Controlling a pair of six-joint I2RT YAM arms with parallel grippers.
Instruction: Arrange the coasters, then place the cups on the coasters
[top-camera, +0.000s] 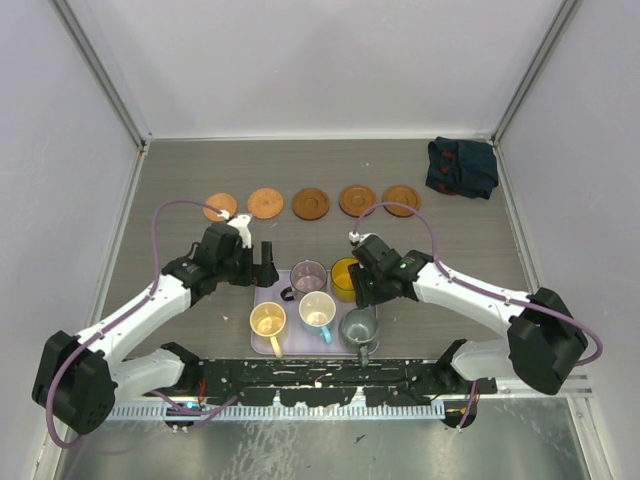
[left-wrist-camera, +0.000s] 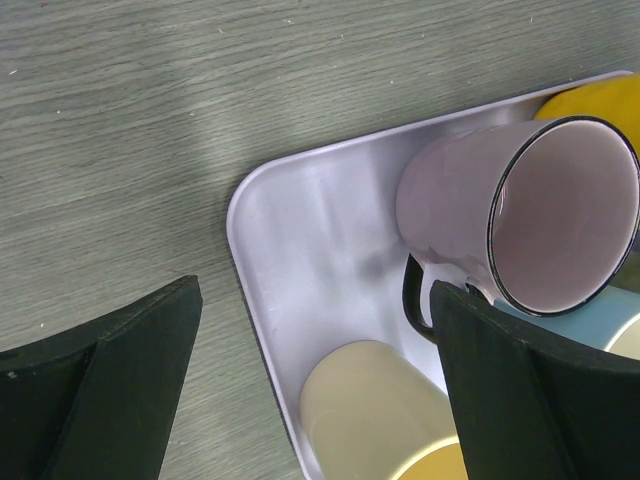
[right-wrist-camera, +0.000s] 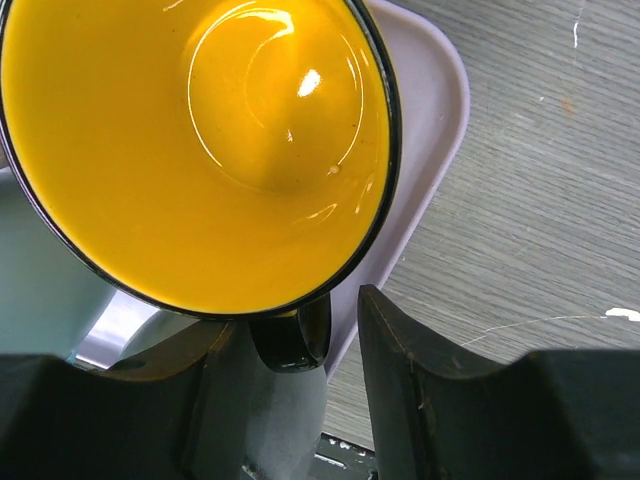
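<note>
Coasters (top-camera: 310, 203) lie in a row on far side of table (top-camera: 300, 165), so arranging looks done. Step now = the cups: none on a coaster yet, all 5 sit on lavender tray (left-wrist-camera: 320, 230). Right gripper (right-wrist-camera: 300, 335) straddles dark handle of yellow-orange cup (right-wrist-camera: 200, 150); jaws partly apart, gap shows on one side, so not clamped. Left gripper (left-wrist-camera: 315, 300) gapes wide, holds nothing, hangs over tray corner beside purple cup (left-wrist-camera: 560, 210). Next, prob.: pinch handle firm, lift straight up clear of neighbours, carry to a coaster. Cup is glossy, enamel-like, thin black rim; slick, cd swivel in grip. Tray smooth w/ rounded corners. Table grey wood-grain. Coasters flat brown-orange discs w/ rings.
</note>
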